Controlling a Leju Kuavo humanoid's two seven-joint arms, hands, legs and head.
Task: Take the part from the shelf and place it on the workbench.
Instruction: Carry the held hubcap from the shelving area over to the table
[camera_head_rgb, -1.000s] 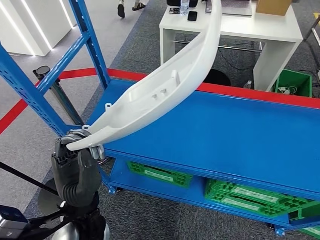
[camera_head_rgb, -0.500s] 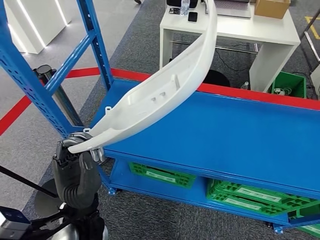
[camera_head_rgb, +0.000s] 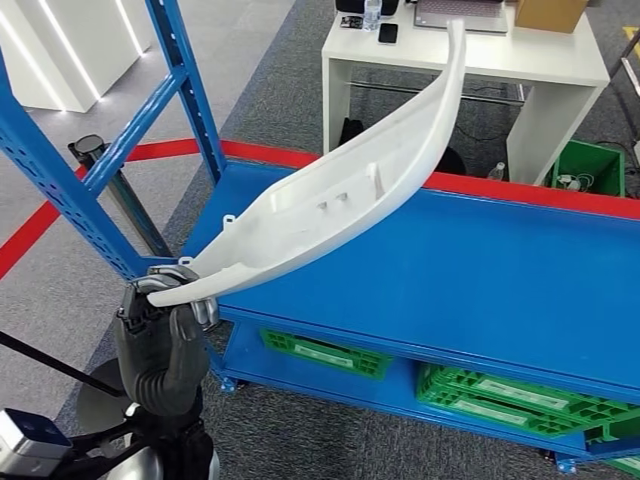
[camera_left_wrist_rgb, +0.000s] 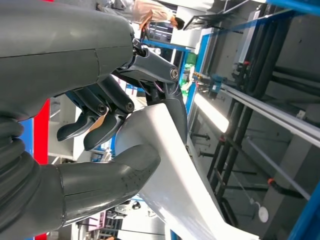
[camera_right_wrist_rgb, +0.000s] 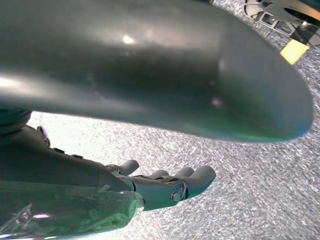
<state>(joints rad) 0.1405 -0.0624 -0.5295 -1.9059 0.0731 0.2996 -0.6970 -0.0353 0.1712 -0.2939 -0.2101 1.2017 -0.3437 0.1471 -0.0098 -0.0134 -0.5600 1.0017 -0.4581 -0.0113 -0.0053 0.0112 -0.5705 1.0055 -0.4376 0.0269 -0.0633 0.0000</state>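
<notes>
Gripping the long white part (camera_head_rgb: 332, 205) by its end, my left hand (camera_head_rgb: 162, 345) raises it above the blue bench (camera_head_rgb: 483, 270); my right hand (camera_right_wrist_rgb: 166, 187) hangs with fingers apart.

My factory-style workshop, blue steel racking (camera_head_rgb: 177, 75), blue workbench (camera_head_rgb: 490, 270), green crates (camera_head_rgb: 324, 352), red barrier belt (camera_head_rgb: 30, 225), grey carpet.

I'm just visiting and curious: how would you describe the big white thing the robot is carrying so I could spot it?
Over the blue shelf, the left hand grips the white part by its near tip. It is a long curved plastic strip, the only white thing above the blue.
</notes>
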